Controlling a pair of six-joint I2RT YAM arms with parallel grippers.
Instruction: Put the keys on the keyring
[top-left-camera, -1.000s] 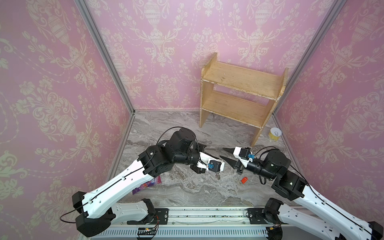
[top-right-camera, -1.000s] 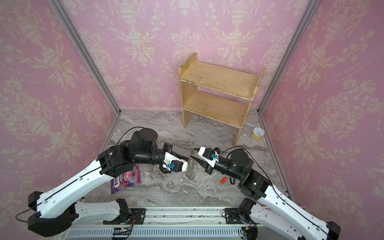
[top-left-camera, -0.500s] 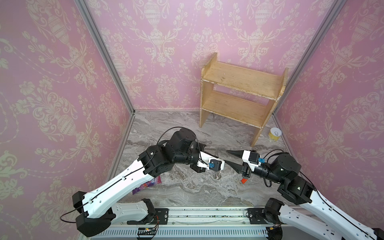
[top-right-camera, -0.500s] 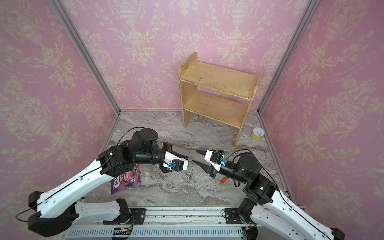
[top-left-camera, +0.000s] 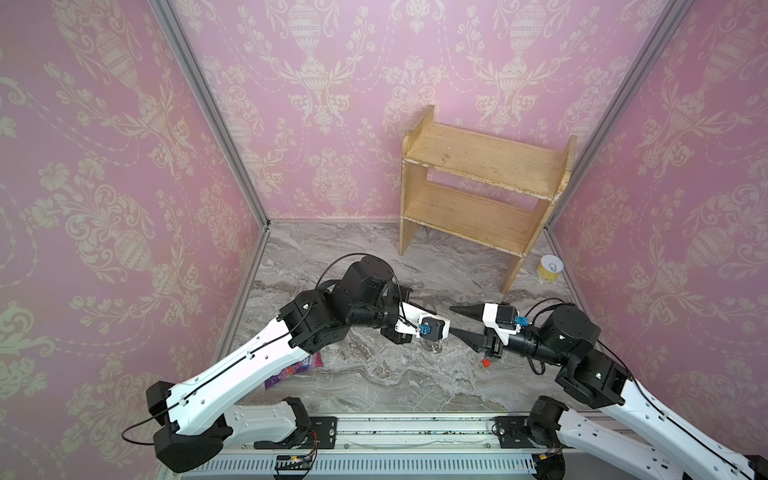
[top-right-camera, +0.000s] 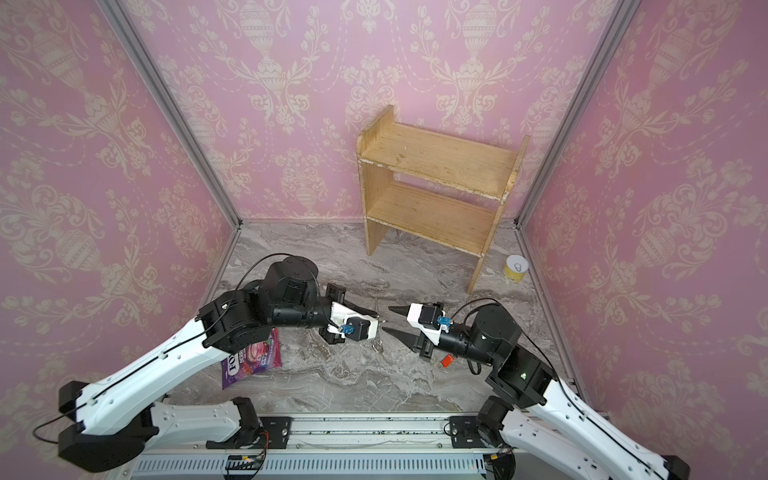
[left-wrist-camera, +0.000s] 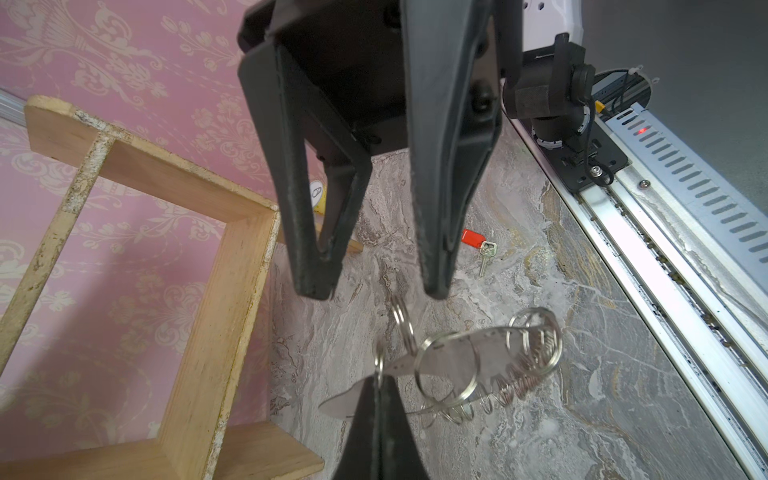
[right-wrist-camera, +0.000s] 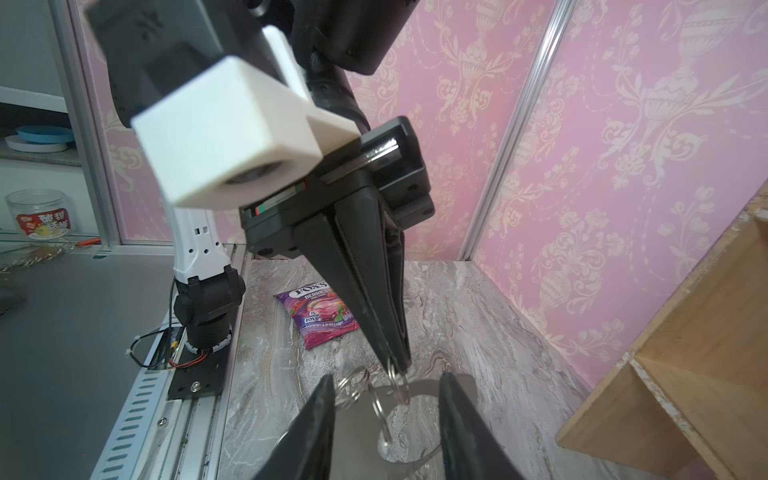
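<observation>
Silver split rings of the keyring (left-wrist-camera: 449, 365) are dangling clear of the marble table (top-left-camera: 374, 386). The left gripper (left-wrist-camera: 376, 386) is pinching one ring, jaws pressed together on it. The right gripper (top-left-camera: 451, 320) is hovering just opposite, jaws apart, carrying nothing.

The keys (left-wrist-camera: 473, 237) are lying flat on the table, red tag and small silver key joined. In a top view they are sitting at about 4 o'clock from the keyring, beneath the right wrist.

Judging the step in hand as fetching the keys:
- right gripper needing to be dropping toward 5 o'clock
- closing on the red tag, not the thin key, and leaving the key end hanging free for threading
- descending square to the tag, since it is likely sliding on smooth marble
- left arm holding steady so the rings are not swinging
</observation>
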